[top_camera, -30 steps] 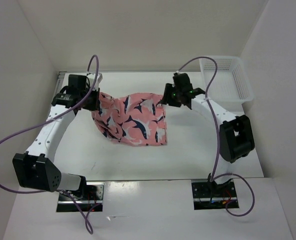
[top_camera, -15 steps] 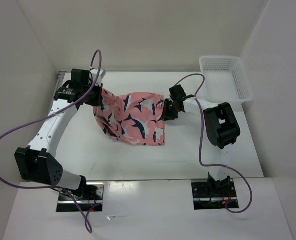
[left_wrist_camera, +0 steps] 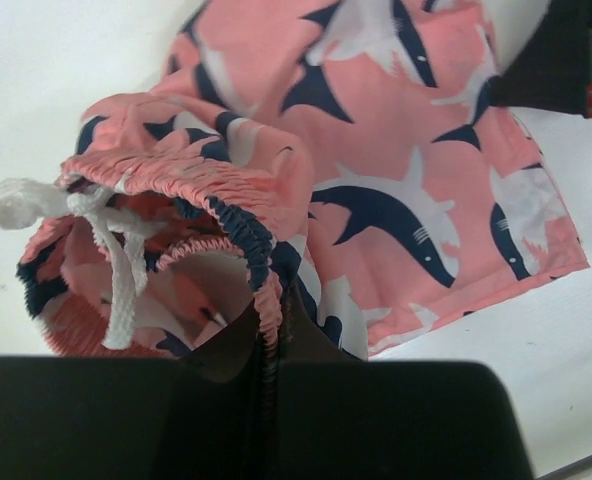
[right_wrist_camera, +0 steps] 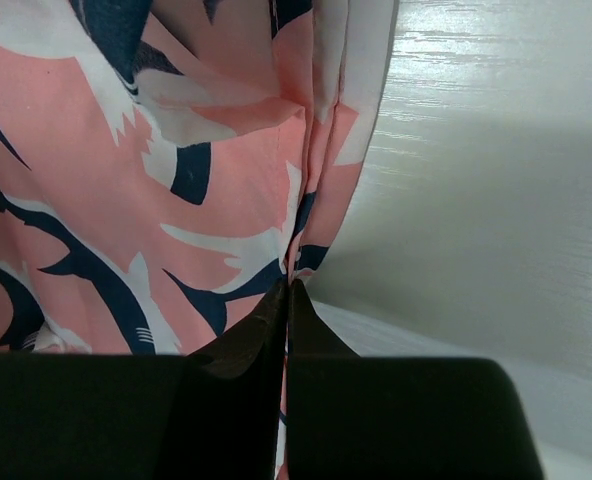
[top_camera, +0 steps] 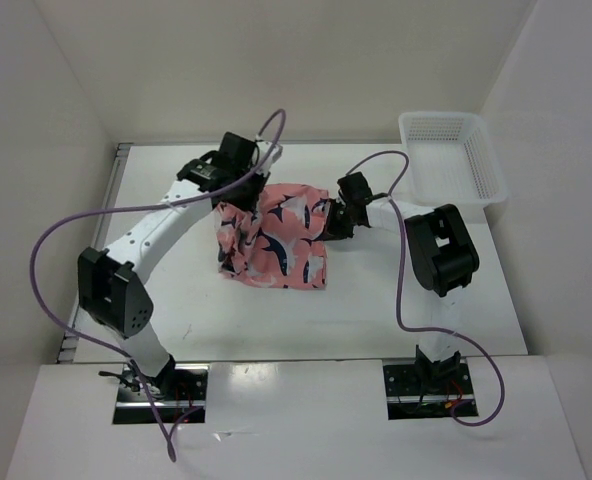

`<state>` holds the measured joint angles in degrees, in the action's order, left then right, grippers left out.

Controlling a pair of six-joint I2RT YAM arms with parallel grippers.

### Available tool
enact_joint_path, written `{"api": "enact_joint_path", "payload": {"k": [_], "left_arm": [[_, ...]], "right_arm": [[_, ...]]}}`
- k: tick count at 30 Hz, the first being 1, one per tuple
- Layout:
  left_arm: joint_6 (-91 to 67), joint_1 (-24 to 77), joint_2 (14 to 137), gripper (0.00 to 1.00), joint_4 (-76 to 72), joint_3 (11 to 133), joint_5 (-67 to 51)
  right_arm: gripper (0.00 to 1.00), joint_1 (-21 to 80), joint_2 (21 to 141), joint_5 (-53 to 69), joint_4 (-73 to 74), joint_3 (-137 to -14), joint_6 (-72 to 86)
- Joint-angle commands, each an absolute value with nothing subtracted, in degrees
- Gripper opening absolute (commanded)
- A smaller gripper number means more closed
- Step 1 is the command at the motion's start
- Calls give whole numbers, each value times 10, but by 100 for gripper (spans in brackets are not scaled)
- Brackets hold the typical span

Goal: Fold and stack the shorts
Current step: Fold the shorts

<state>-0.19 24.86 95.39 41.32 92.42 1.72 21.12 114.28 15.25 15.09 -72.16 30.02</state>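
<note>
The shorts point(top_camera: 276, 240), salmon pink with navy-and-white sharks, lie bunched on the white table point(top_camera: 396, 310). My left gripper point(top_camera: 238, 192) is shut on the elastic waistband point(left_wrist_camera: 261, 250) at the shorts' upper left, lifting that end over the cloth; the white drawstring point(left_wrist_camera: 106, 250) hangs from it. My right gripper point(top_camera: 334, 222) is shut on the shorts' right edge point(right_wrist_camera: 311, 210), the cloth pinched between its fingertips. In the left wrist view the leg cloth point(left_wrist_camera: 416, 170) spreads flat beyond the raised waistband.
A white mesh basket point(top_camera: 454, 160) stands at the table's far right corner, close to the right wall. Purple cables loop above both arms. The arm bases sit at the table's near edge.
The left gripper has carried the waistband rightward from the table's left side, bunching the shorts narrower. The right gripper came down onto the shorts' right edge and shut on it.
</note>
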Motion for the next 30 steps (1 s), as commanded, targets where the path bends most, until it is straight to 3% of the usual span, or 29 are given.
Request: {"api": "enact_joint_path", "payload": {"k": [1, 10, 11, 12, 15, 16, 17, 18, 20, 23, 25, 27, 30], "left_arm": [[0, 295, 982, 0, 420, 954, 67], [0, 395, 1064, 0, 415, 1022, 28], [0, 400, 1071, 5, 406, 1022, 6], [0, 400, 1071, 34, 400, 1022, -8], [0, 400, 1071, 43, 371, 1022, -58], [0, 400, 1071, 65, 357, 1028, -71], [0, 400, 1071, 79, 347, 1028, -86], [0, 400, 1071, 85, 340, 1036, -98], [0, 400, 1071, 88, 347, 1069, -91], [0, 382, 1046, 87, 352, 1079, -69], [0, 357, 1014, 78, 341, 1055, -69], [0, 334, 991, 72, 335, 1033, -64], [0, 307, 968, 66, 335, 980, -64]], "right_arm": [[0, 214, 1166, 137, 144, -701, 296], [0, 214, 1166, 137, 139, -700, 301], [0, 214, 1166, 137, 139, -700, 301], [1, 214, 1166, 137, 139, -695, 301], [3, 214, 1160, 132, 139, -695, 301], [3, 214, 1160, 127, 139, -695, 307], [5, 214, 1160, 127, 139, -689, 307], [6, 214, 1160, 127, 139, -689, 307], [15, 214, 1155, 127, 139, -689, 307], [19, 214, 1140, 114, 139, -684, 307], [28, 214, 1123, 102, 146, -684, 307], [29, 209, 1101, 94, 151, -684, 307], [63, 199, 1064, 68, 174, -684, 301]]}}
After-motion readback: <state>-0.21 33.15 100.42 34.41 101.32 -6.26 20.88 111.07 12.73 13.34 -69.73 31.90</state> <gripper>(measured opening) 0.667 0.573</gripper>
